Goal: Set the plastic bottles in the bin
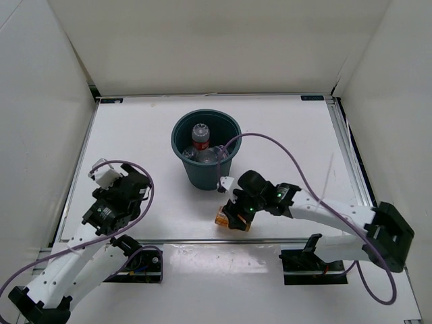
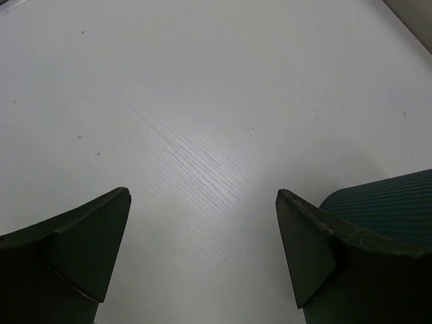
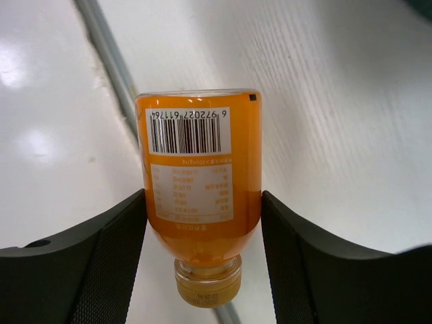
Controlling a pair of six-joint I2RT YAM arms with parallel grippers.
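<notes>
The stubby orange bottle [image 3: 199, 169] is held up above the table by the front rail, cap toward the wrist camera. My right gripper [image 3: 202, 197] is shut on it, both pads against its sides. It shows in the top view [image 1: 223, 219] under my right gripper [image 1: 233, 214], right of and below the bin. The dark blue-grey bin [image 1: 205, 177] stands at mid-table. It holds a red-label bottle [image 1: 200, 137] and clear bottles [image 1: 217, 154]. My left gripper [image 1: 137, 179] is open and empty, left of the bin; the left wrist view shows its gap [image 2: 202, 202] over bare table and the bin's ribbed wall [image 2: 391, 202].
A metal rail [image 3: 108, 54] runs along the table's front edge beside the orange bottle. White walls close in the table on the left, back and right. Purple cables loop off both arms, one [image 1: 283, 145] arching past the bin's right side.
</notes>
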